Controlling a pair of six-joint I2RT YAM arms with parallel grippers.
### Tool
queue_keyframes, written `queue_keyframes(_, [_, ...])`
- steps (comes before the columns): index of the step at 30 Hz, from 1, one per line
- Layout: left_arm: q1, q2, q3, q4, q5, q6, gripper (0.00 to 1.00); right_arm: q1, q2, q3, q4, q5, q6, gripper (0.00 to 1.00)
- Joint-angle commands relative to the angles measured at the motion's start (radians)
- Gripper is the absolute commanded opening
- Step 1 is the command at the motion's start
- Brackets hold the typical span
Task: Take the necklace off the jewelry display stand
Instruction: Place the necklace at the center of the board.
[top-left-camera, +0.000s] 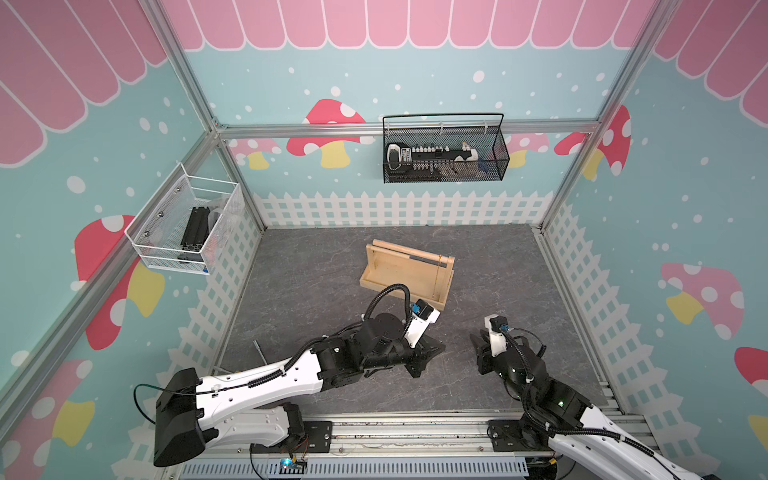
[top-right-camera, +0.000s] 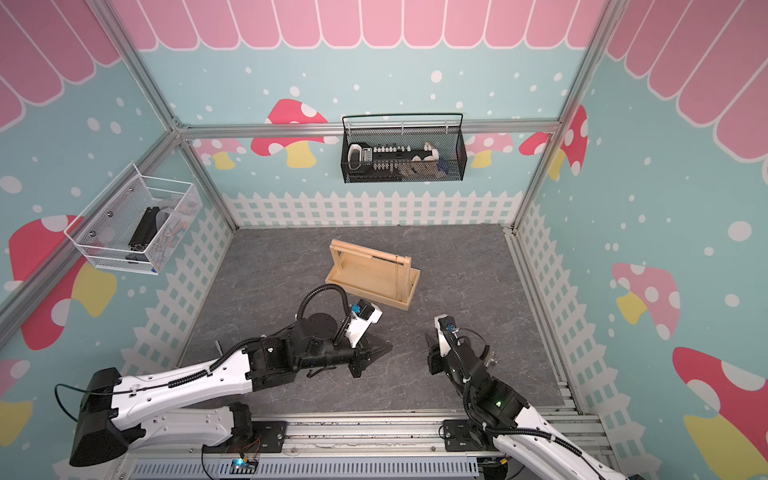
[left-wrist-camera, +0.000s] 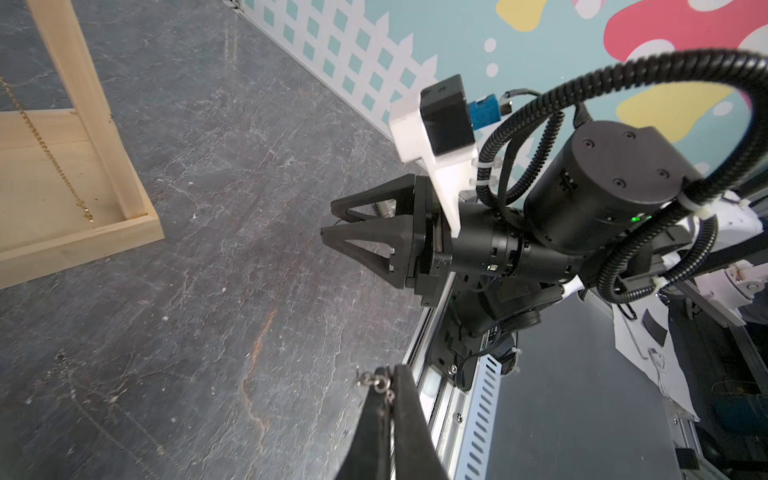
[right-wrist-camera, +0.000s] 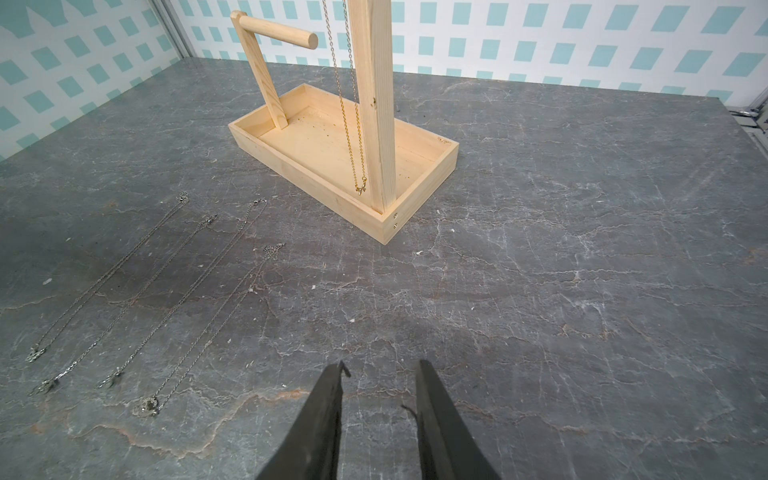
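The left gripper (left-wrist-camera: 386, 380) sits closest to its wrist camera. Its jaws are pressed fully together, with the clasp end of a thin silver chain (left-wrist-camera: 373, 379) pinched at their tips. The right gripper (right-wrist-camera: 381, 365) hovers over the grey stone-patterned table (right-wrist-camera: 540, 291), its jaws parted by a modest gap and holding nothing; only wisps of dark thread cling to their inner faces. In both top views the two grippers sit near each other toward the front of the table, not touching.

Beyond them, seen from the right wrist, four silver necklaces (right-wrist-camera: 146, 405) lie stretched out on the table in roughly parallel lines, apart from the stand. Farther on, mid-table and set askew, is the jewelry display stand (right-wrist-camera: 316, 185). The gold necklace (right-wrist-camera: 360, 188) still hangs on it, dropping from the top just beside the nearer upright post, its small pendant low over the tray floor.

On the walls behind hang a white mesh basket (top-left-camera: 162, 224) and a black wire basket (top-left-camera: 415, 178).
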Motion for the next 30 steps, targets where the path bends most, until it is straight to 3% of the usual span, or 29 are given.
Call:
queue_keyframes(1, [-0.013, 0.027, -0.028, 0.069, -0.016, -0.025, 0.0, -0.004, -0.011, -0.013, -0.014, 0.006, 0.016, 0.32])
queue_keyframes(10, [-0.02, 0.091, -0.108, 0.153, -0.016, -0.059, 0.0, -0.004, -0.008, -0.013, -0.009, 0.002, 0.017, 0.32])
queue_keyframes(30, [-0.104, 0.044, -0.108, 0.122, -0.051, -0.065, 0.0, -0.004, 0.007, -0.013, -0.001, 0.0, 0.015, 0.32])
